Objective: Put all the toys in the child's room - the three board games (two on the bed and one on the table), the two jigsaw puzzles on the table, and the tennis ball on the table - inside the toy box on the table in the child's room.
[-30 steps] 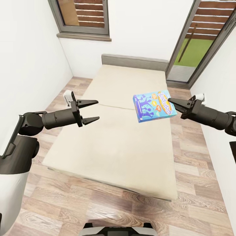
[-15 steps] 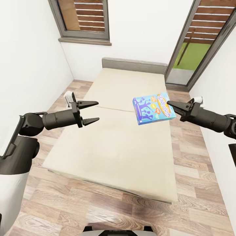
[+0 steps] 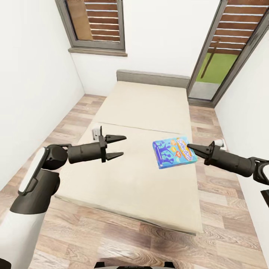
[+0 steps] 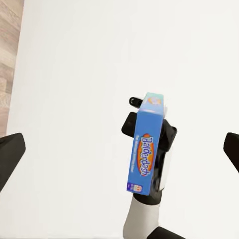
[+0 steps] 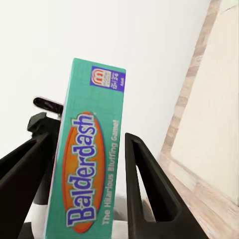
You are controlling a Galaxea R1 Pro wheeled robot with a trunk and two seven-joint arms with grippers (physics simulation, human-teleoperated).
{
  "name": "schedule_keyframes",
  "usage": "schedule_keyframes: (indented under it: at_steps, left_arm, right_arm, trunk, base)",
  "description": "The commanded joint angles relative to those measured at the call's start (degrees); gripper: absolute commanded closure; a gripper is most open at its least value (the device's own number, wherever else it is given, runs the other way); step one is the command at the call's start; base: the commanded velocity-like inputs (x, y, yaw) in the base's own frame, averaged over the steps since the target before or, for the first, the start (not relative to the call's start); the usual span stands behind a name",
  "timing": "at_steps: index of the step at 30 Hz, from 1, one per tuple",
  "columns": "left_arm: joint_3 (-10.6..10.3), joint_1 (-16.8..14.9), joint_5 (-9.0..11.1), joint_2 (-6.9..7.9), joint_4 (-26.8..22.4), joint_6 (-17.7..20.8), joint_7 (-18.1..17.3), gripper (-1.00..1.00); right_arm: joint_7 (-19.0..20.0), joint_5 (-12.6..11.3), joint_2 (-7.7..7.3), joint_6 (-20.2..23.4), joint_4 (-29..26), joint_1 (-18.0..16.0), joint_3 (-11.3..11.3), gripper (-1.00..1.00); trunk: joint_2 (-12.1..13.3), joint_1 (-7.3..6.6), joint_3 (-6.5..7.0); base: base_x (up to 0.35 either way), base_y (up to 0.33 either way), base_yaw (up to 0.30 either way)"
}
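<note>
The bed now sits lower in the head view: the camera has shifted. The Balderdash board game remains clamped in the right claw above the mattress, ready for carrying to the toy box. The left claw hangs open, empty.

Balderdash box hides right gripper's lower fingertip in the head view.
</note>
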Motion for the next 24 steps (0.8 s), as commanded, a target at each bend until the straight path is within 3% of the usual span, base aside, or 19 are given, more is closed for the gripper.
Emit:
schedule_keyframes:
  at_steps: [1,7,12,17,24]
  left_arm:
    - [-0.14,0.25,0.41,-0.31,-0.04,-0.05,0.63,-1.00]
    - [-0.46,1.07,-0.58,-1.43,-0.07,-0.03,0.81,-1.00]
    - [-0.58,1.39,-3.71,-1.88,-0.08,0.00,0.84,-1.00]
    - [-0.69,1.55,-5.45,-2.66,-0.08,0.00,0.97,-1.00]
    - [-0.68,1.78,-6.16,-2.85,-0.08,0.05,1.74,-1.00]
  right_arm:
    - [0.64,0.04,-0.14,0.24,0.01,1.02,-0.04,1.00]
    - [0.72,0.15,-0.50,0.24,0.01,4.26,0.03,1.00]
    - [0.77,0.21,-0.85,0.24,0.01,5.83,-0.15,1.00]
    - [0.77,0.28,-2.22,0.24,0.01,6.38,-0.34,1.00]
    - [0.79,0.29,-4.07,0.24,0.01,6.60,-1.14,1.00]
  trunk:
    - [-0.09,0.04,0.02]
    - [-0.09,0.04,0.58]
    - [-0.09,0.04,1.05]
    - [-0.09,0.04,1.52]
    - [-0.09,0.04,2.18]
  base:
    - [0.000,0.000,0.000]
    - [0.000,0.000,0.000]
    - [0.000,0.000,0.000]
    - [0.000,0.000,0.000]
    - [0.000,0.000,0.000]
